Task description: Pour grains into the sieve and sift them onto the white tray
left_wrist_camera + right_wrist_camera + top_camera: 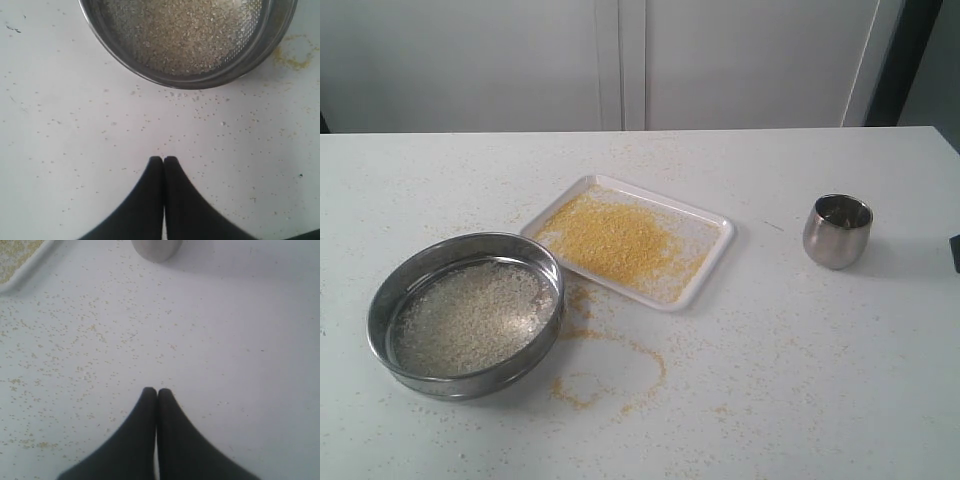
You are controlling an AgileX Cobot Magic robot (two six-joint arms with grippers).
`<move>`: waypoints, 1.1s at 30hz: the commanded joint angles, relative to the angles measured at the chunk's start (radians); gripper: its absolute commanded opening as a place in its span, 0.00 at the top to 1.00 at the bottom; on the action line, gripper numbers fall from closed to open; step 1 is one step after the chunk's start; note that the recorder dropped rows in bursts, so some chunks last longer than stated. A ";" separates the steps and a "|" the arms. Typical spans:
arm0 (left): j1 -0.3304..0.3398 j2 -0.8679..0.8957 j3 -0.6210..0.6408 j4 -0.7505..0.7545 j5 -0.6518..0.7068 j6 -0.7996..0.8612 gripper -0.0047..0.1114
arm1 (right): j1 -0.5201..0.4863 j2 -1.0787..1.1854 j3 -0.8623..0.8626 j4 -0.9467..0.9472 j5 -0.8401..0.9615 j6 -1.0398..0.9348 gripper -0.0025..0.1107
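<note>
The sieve [466, 312], a wide steel ring with mesh, rests on the table at the front left with pale whitish grains [470, 318] inside. The white tray [714, 238] lies just behind and right of it, covered with fine golden-yellow grains [612, 240]. Neither arm shows in the exterior view. My left gripper [163, 159] is shut and empty over bare table, a short way off the sieve [210, 80]. My right gripper [157, 390] is shut and empty too, with a tray corner [22, 277] and the steel cup's base [156, 249] beyond it.
A small rounded steel cup [837, 231] stands upright at the right of the table. Yellow meal [610, 375] is spilled in a ring-shaped trail in front of the tray, and loose specks lie scattered across the white tabletop [800, 380].
</note>
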 commanded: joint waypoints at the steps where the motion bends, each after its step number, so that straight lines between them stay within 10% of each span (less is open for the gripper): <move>1: -0.004 -0.085 0.035 0.084 0.030 -0.085 0.96 | -0.001 -0.004 0.000 -0.001 -0.005 -0.005 0.98; 21: -0.002 -0.191 0.055 0.179 0.054 -0.089 0.96 | -0.001 -0.004 0.000 -0.001 -0.005 -0.005 0.98; 33: 0.117 -0.163 0.055 0.106 0.020 -0.066 0.96 | -0.001 -0.004 0.000 -0.001 -0.005 -0.005 0.98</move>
